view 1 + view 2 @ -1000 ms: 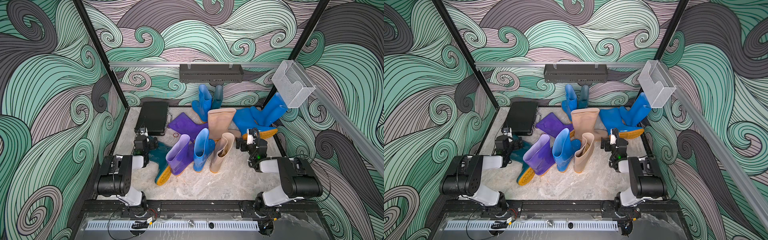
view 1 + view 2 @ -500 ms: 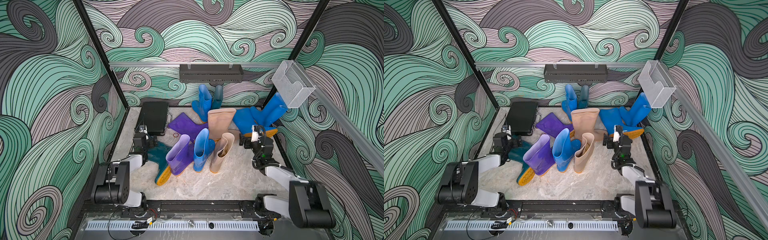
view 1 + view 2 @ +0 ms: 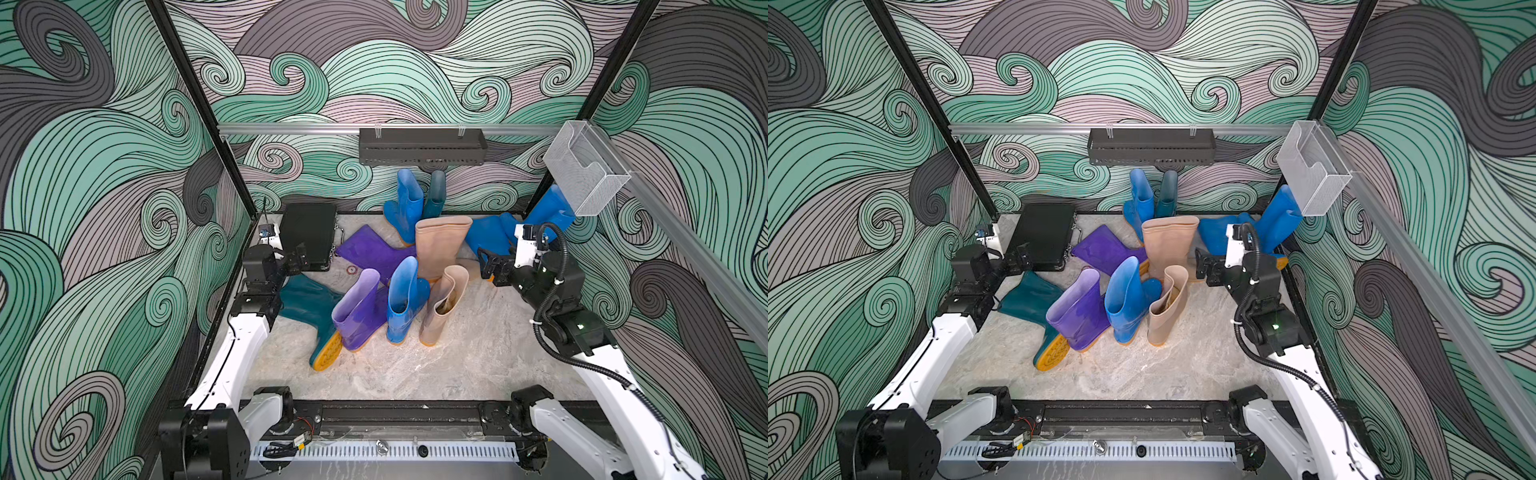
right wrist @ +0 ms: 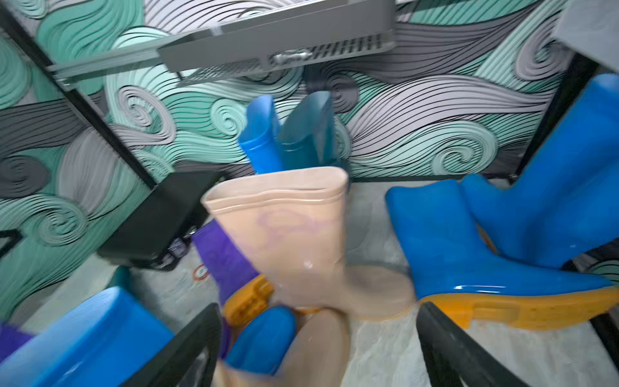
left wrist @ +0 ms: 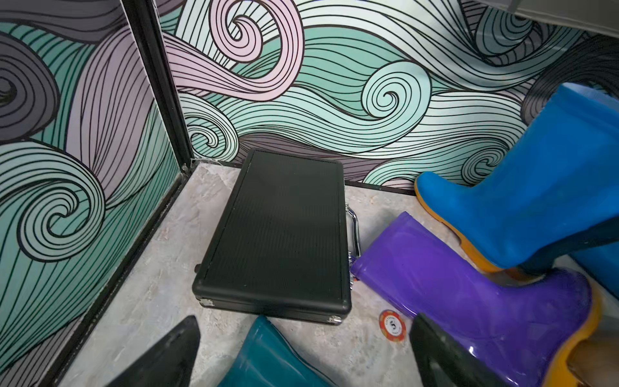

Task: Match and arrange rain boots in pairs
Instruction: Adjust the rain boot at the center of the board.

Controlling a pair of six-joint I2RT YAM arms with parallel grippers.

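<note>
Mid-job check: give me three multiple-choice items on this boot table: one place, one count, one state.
1. Where is the flat black ribbed case? A near edge; B far-left corner of the table; C on the wall rack.
2. How many beige rubber boots show? A one; B two; C four.
3. The front dark teal rubber boot is: A lying on its side; B upright; C hanging.
Key: B, it lies deep in that corner; B, one behind the other; A, its shaft lies flat.

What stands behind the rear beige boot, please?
A blue boot and a teal boot stand upright by the back wall, behind the beige boot. The beige boot covers the teal boot's foot, so its sole cannot be seen.
</note>
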